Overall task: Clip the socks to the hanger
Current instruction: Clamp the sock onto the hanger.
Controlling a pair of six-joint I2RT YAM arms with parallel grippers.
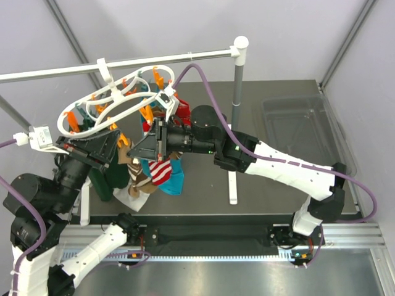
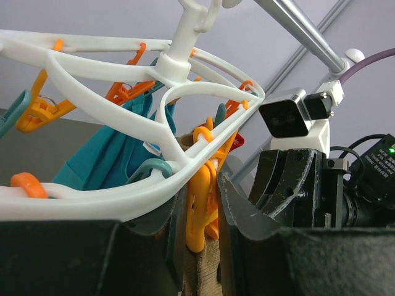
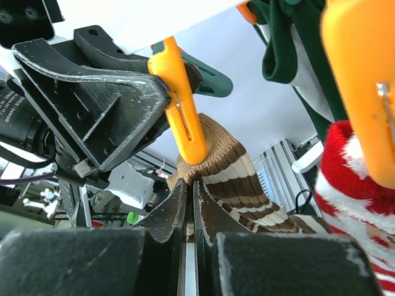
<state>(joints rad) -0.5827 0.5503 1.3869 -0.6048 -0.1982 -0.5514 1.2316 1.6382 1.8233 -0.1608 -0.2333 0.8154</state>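
Observation:
The white oval hanger point(image 1: 82, 131) hangs from the rail with orange and teal clothespins round it, and its ring point(image 2: 92, 197) crosses the left wrist view. My left gripper point(image 2: 200, 185) is shut on an orange clothespin point(image 2: 199, 216) under the ring's edge. That clothespin point(image 3: 182, 117) sits on the cuff of a brown sock with cream stripes point(image 3: 247, 179). My right gripper point(image 3: 190, 183) is shut on the same cuff just below the clothespin. A red sock with white stripes point(image 3: 352, 185) hangs under another orange clothespin point(image 3: 361, 80). In the top view both grippers meet beneath the hanger, above the hanging socks point(image 1: 154, 172).
The long white rail point(image 1: 74, 69) ends at an upright post point(image 1: 236, 86). A teal garment point(image 2: 111, 154) and a dark green cloth point(image 3: 290, 55) also hang from the hanger. A clear plastic bin point(image 1: 302, 117) stands at the back right of the dark table point(image 1: 271, 197).

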